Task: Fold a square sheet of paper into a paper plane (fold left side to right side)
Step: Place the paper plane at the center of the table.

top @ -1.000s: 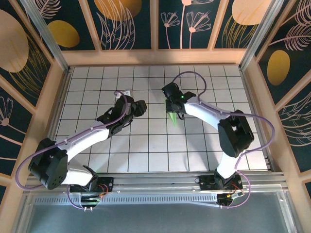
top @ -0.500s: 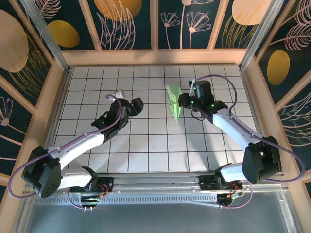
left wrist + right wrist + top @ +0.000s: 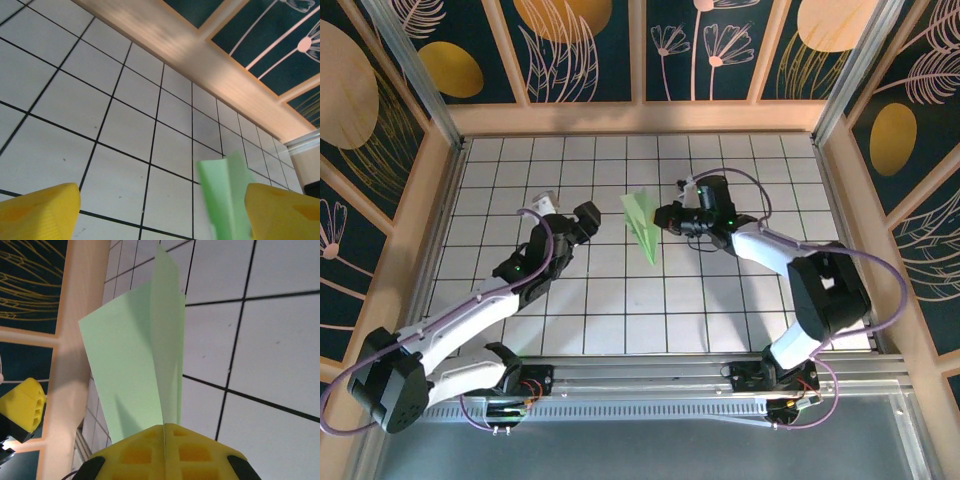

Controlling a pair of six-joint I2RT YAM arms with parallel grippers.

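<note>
Yellow-fingered left gripper [image 3: 586, 217] sits near the paper plane [image 3: 640, 222], on its left, jaws spread wide w/ nothing between. Plane is thin pale-green paper: prob. very light, floppy, easily crumpled. Right gripper [image 3: 664, 217], touching plane's right side, has its 2 fingers [image 3: 135, 455] pressed together on the centre fold. Best hold is prob. there, gently.

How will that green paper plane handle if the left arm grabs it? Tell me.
Probably very light: the paper plane is held by one pinch of the right jaws. Likely floppy, since its thin layers splay apart unsupported. Probably crushes easily; grip its folded spine.
</note>
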